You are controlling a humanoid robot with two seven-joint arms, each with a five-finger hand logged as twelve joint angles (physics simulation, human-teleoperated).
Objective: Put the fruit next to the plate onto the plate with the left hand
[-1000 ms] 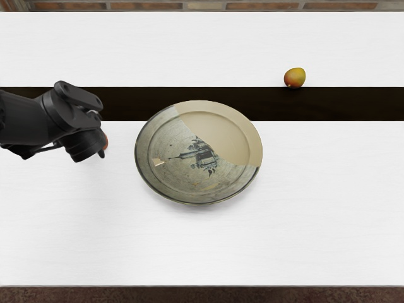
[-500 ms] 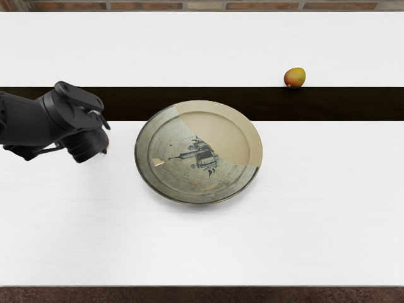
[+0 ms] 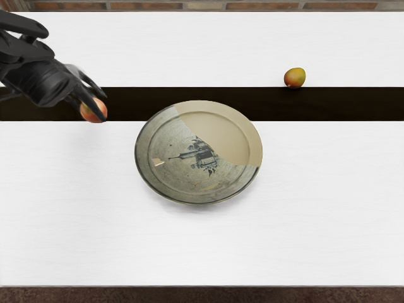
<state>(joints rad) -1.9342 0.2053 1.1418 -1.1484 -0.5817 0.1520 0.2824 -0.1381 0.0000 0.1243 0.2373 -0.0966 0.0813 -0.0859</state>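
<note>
White table (image 3: 315, 208): left hand (image 3: 53, 85)'s fingers (image 3: 90, 88) clasp a reddish fruit (image 3: 93, 112) left of the plate (image 3: 142, 165).

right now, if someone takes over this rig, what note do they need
The left hand is shut on the reddish fruit, held left of the plate and apart from it.
Right hand: not in view.
The plate is mid-table with no fruit on it. A second fruit sits at the back right, apart from the plate.
Done: the grasp.
Left: carry the fruit over the plate, set it down, release.

Left of plate (image 3: 141, 158): fruit (image 3: 93, 111) in hand (image 3: 58, 85)
</note>
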